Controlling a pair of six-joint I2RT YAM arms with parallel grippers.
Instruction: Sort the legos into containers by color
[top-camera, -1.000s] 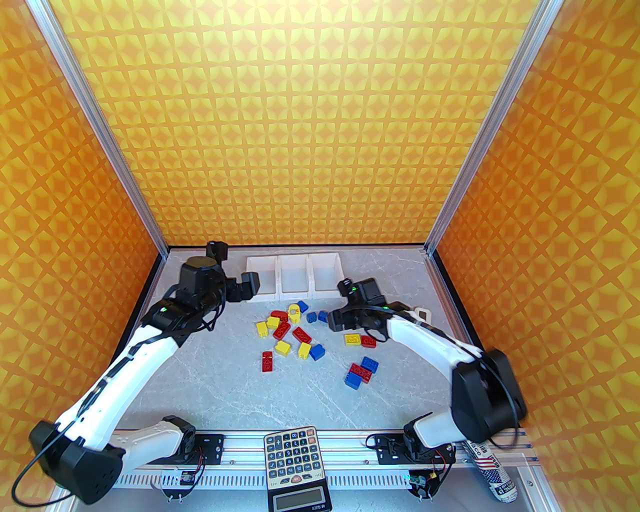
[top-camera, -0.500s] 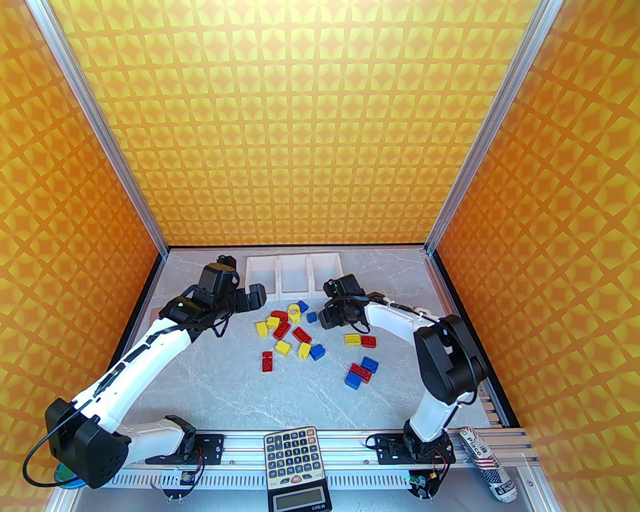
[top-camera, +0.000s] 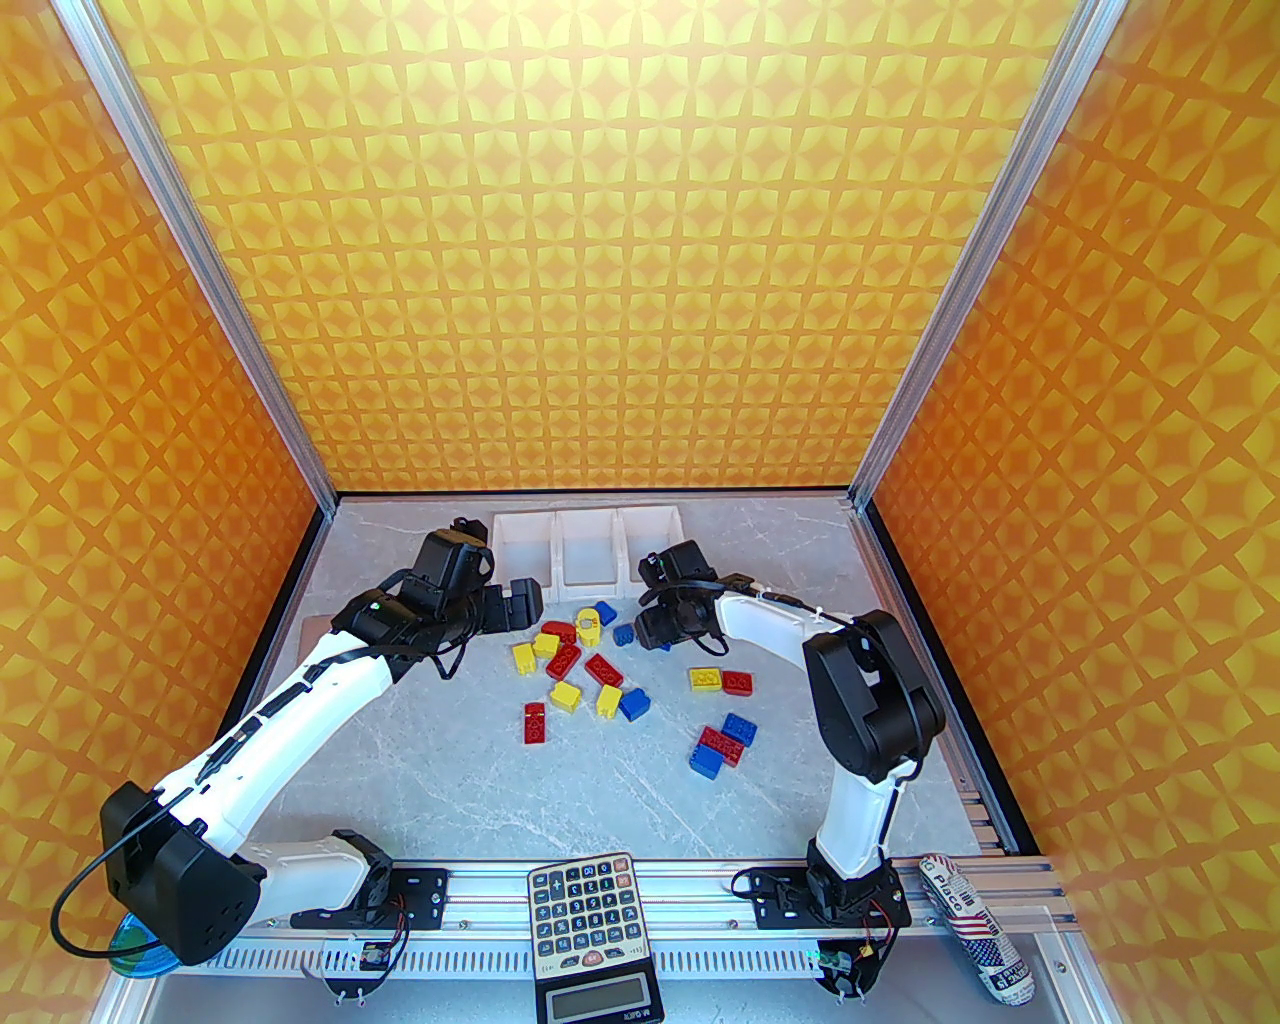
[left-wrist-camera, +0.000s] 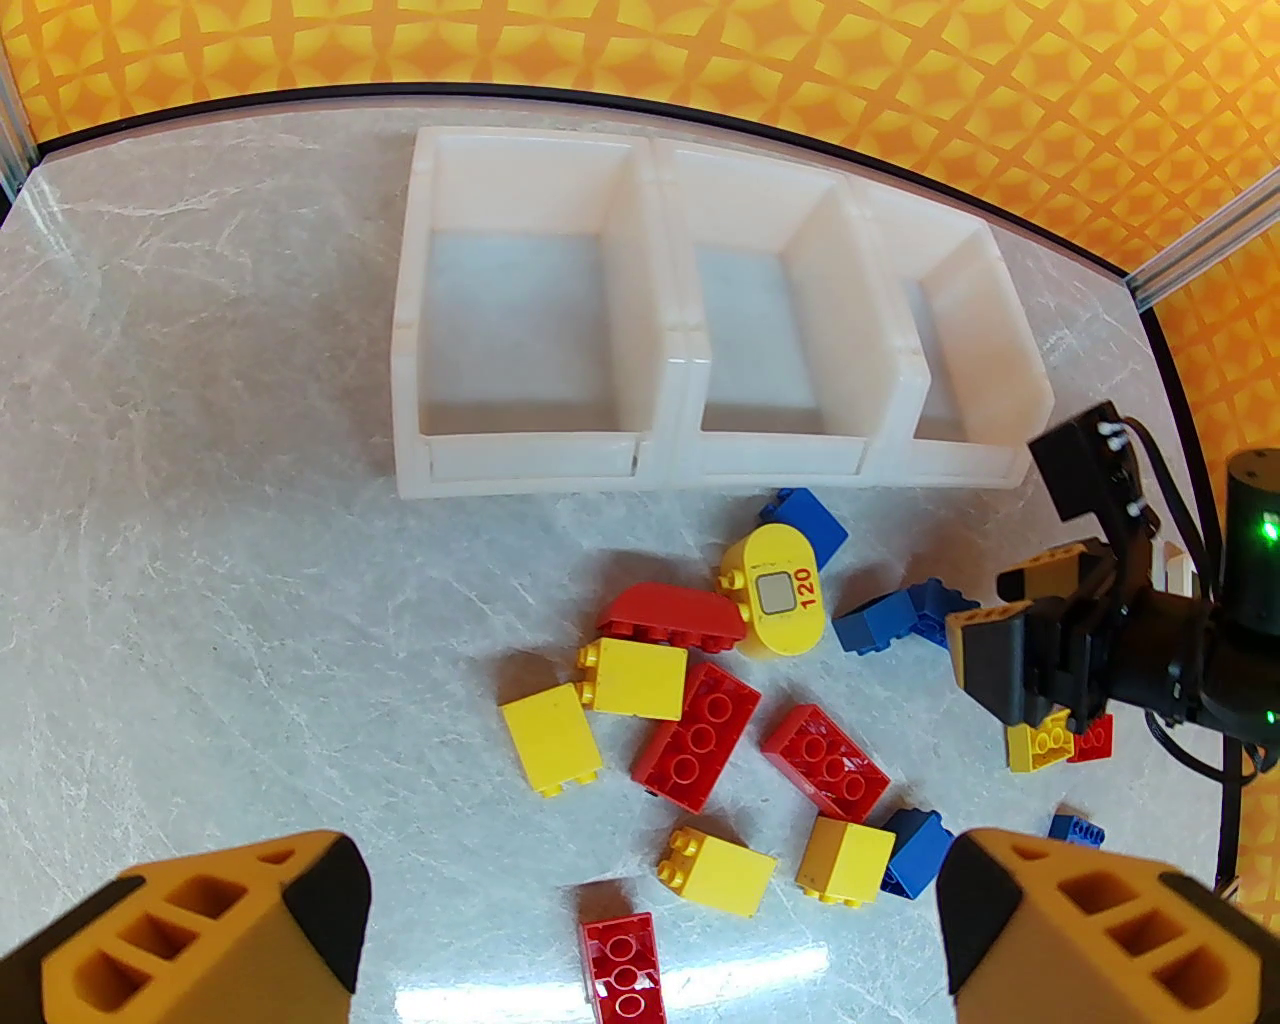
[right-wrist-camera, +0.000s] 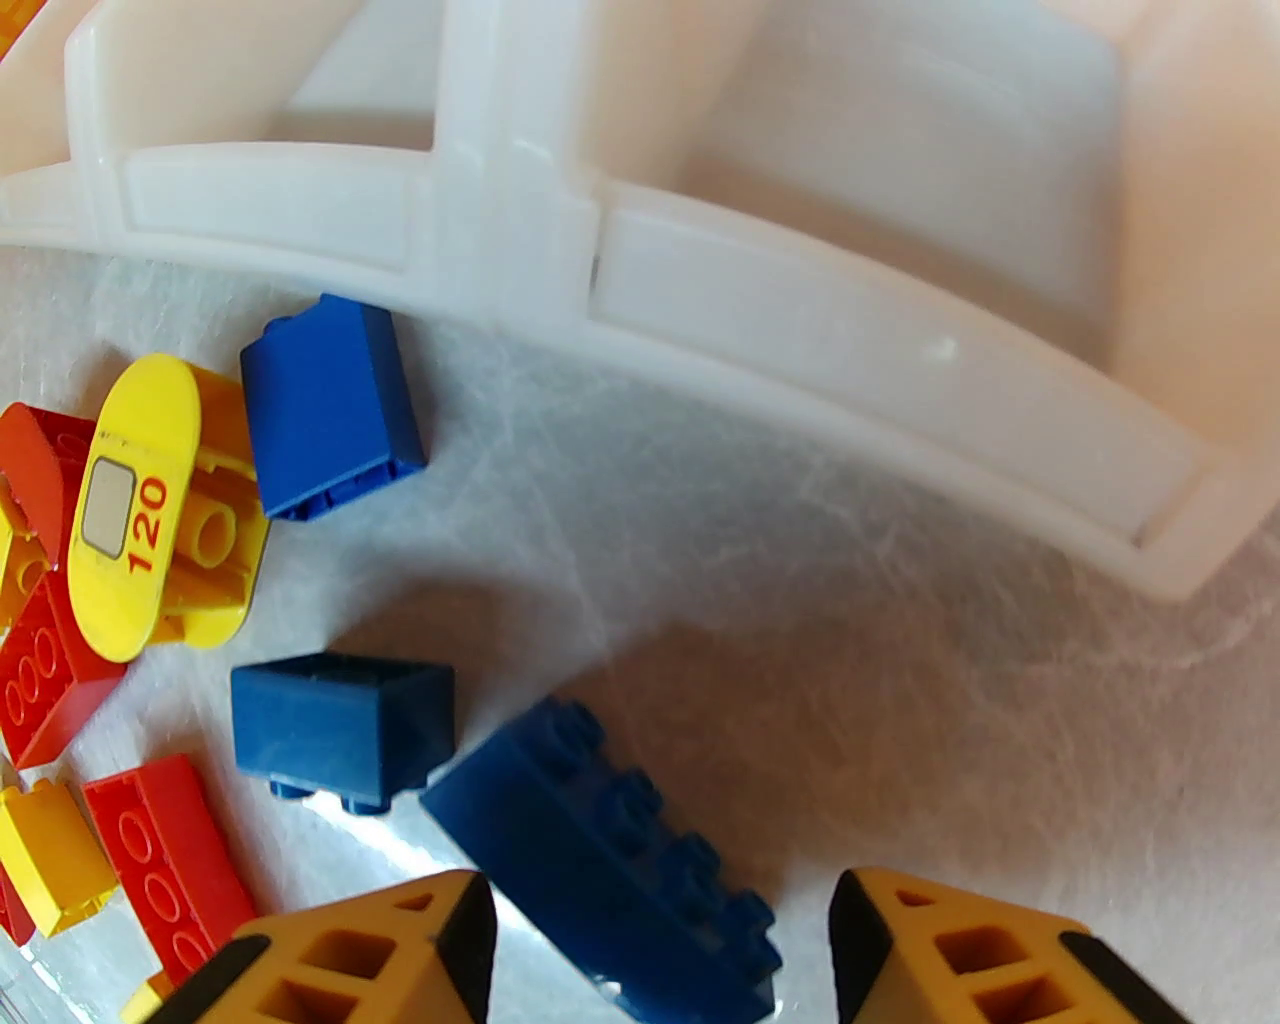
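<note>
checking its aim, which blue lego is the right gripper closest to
The oblong blue lego with studs showing, partly between the right gripper's open fingers; the two squarer blue legos lie farther toward the containers.

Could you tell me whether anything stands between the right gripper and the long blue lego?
Nothing visible does: the right gripper is open, and the long blue lego lies uncovered in line with the gap between its jaws.

The 3 containers (left-wrist-camera: 657, 250) have open tops, so there is room to come in from above. Their front wall (right-wrist-camera: 850, 330) stands just behind a blue lego (right-wrist-camera: 330, 400). A long blue lego (right-wrist-camera: 600, 840) lies under the gap between the wide-apart fingers of the right gripper (right-wrist-camera: 655, 945), with a square blue lego (right-wrist-camera: 340, 725) just beside it. The table (top-camera: 430, 760) left of the pile (top-camera: 575, 660) is bare.
</note>
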